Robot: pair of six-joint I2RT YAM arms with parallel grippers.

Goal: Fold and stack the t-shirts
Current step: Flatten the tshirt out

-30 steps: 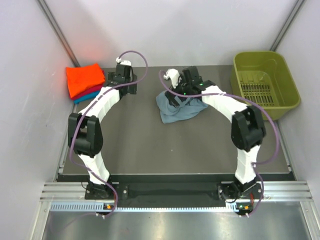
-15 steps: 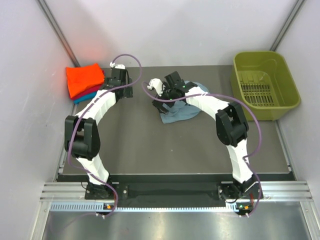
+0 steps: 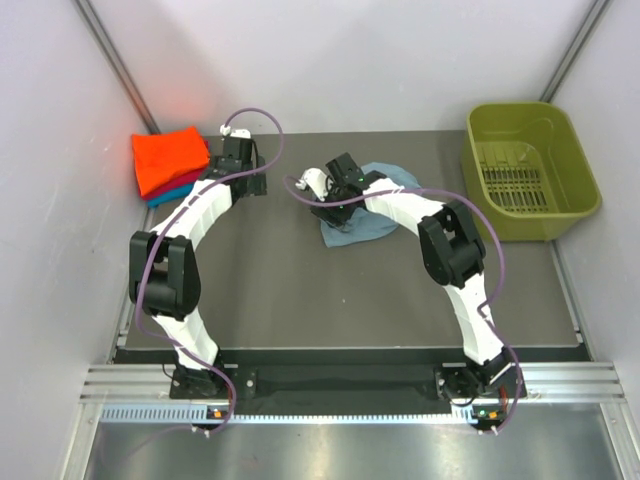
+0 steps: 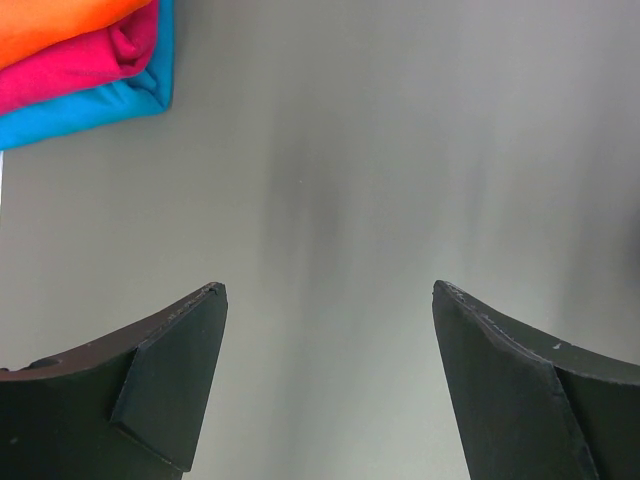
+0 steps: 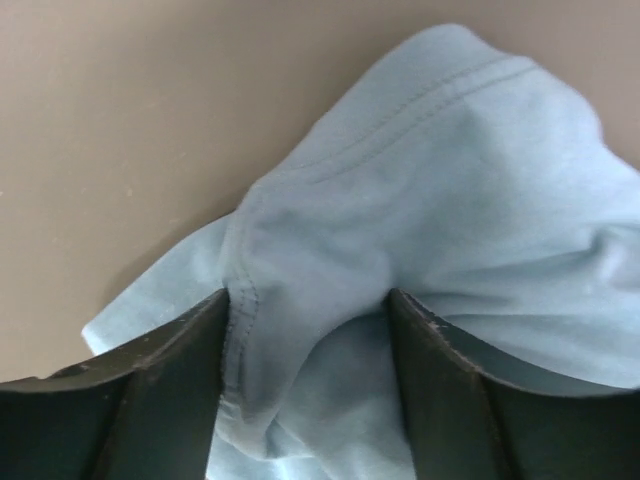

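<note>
A crumpled grey-blue t-shirt (image 3: 368, 218) lies at the back middle of the dark mat. My right gripper (image 3: 335, 205) is down on its left edge. In the right wrist view the jaws (image 5: 310, 300) stand partly open astride a bunched fold and hem of the shirt (image 5: 430, 180), and both fingers touch cloth. A folded stack sits at the back left: orange t-shirt (image 3: 170, 157) on top, red (image 3: 186, 181) and teal (image 3: 163, 196) under it. My left gripper (image 3: 243, 172) hovers to the right of that stack, open and empty (image 4: 330, 290), with the stack's corner (image 4: 80, 65) at upper left.
An olive-green plastic basket (image 3: 530, 170) stands at the back right, on the mat (image 3: 300, 290). Pale walls close in on the left, back and right. Both arms arch from their bases at the near edge towards the back of the mat.
My right gripper has slid left across the grey-blue shirt to its left edge, and its jaws have narrowed around a fold. The left gripper shifted slightly and has since held still.
</note>
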